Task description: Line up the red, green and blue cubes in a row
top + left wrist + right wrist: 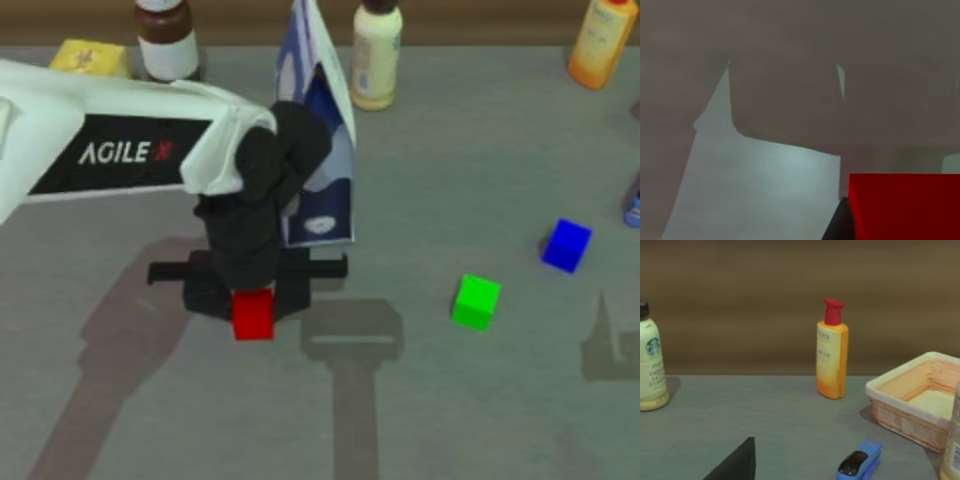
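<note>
The red cube (252, 314) sits between the jaws of my left gripper (251, 303), which is shut on it left of the table's middle. In the left wrist view the red cube (905, 207) fills the corner, pressed against a dark finger (840, 226). The green cube (475, 301) rests on the table to the right. Farther right and slightly farther back lies the blue cube (566, 245). My right arm is out of the top view; only a dark part of its gripper (735, 465) shows in the right wrist view.
Just behind the left gripper stands a blue-and-white carton (322, 150). Along the back are a yellow box (90, 57), a brown bottle (167, 40), a cream bottle (377, 55) and an orange bottle (603, 40). The right wrist view shows a basket (890, 390) and a blue stapler (858, 462).
</note>
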